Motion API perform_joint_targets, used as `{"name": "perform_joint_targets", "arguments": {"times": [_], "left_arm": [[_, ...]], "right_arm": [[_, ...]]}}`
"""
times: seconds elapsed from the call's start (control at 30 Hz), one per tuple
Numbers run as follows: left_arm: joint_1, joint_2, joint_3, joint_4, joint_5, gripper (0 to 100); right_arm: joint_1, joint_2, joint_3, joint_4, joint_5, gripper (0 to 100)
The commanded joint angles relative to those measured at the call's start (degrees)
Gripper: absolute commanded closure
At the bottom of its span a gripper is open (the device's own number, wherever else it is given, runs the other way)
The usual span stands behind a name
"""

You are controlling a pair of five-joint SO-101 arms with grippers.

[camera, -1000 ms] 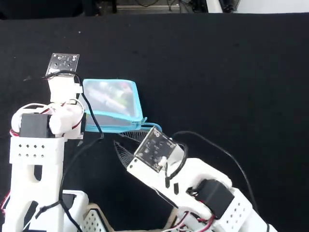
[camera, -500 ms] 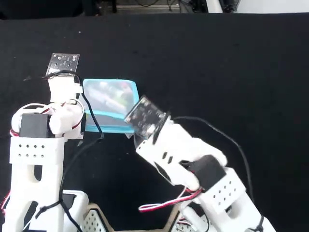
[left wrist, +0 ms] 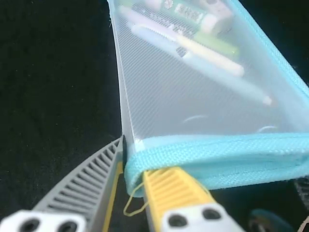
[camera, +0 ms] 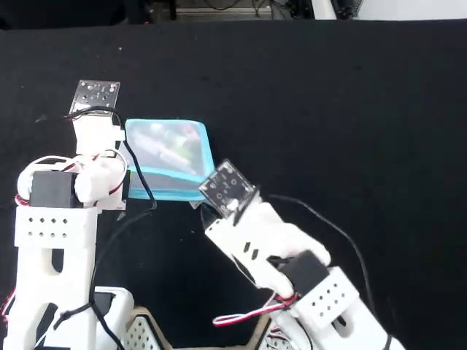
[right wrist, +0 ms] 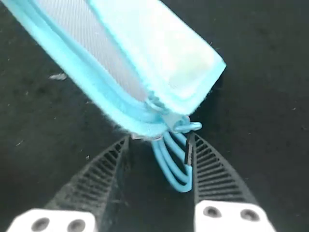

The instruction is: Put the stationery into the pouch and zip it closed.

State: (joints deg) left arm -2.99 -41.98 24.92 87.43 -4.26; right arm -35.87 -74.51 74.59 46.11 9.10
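Clamping pouch [left wrist: 193, 106] with left tool [left wrist: 135, 158], right tool [right wrist: 158, 139] straddling pull loop [right wrist: 167, 163].

A robotics lab: a black-draped bench [camera: 350, 109] carrying two white printed arms [camera: 55, 240] with exposed servos [camera: 49, 189] and loose wiring [camera: 241, 318].

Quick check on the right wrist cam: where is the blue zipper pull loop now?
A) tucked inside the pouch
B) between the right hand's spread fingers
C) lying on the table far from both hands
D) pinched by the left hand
B: the zipper pull loop hangs off the pouch corner and lies between the spread fingers of the right hand, close to one finger.
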Motion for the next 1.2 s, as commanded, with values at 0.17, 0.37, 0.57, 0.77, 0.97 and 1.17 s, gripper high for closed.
{"name": "perform_joint_targets", "arguments": {"times": [0.17, 0.37, 0.57, 0.77, 0.97, 1.17], "left_arm": [[-1.01, 0.00, -2.51, -0.62, 0.53, 97], [-1.01, 0.00, -2.42, -0.53, 0.53, 97], [-1.01, 0.00, -2.42, -0.53, 0.53, 97], [-0.92, 0.00, -2.42, -0.53, 0.53, 97], [-0.92, 0.00, -2.42, -0.53, 0.53, 97], [-0.92, 0.00, -2.42, -0.53, 0.53, 97]], "right_arm": [[6.33, -9.27, 8.40, -7.38, -0.35, 82.1], [6.33, -9.27, 14.90, -17.05, -0.35, 82.2], [6.24, -9.27, 15.08, -17.41, -0.35, 82.2], [2.99, -9.27, 15.52, -17.58, 0.35, 82.2], [2.55, -9.80, 15.34, -17.23, 7.82, 90.0], [9.23, -9.89, 11.38, -13.63, 9.67, 98.8]]}}
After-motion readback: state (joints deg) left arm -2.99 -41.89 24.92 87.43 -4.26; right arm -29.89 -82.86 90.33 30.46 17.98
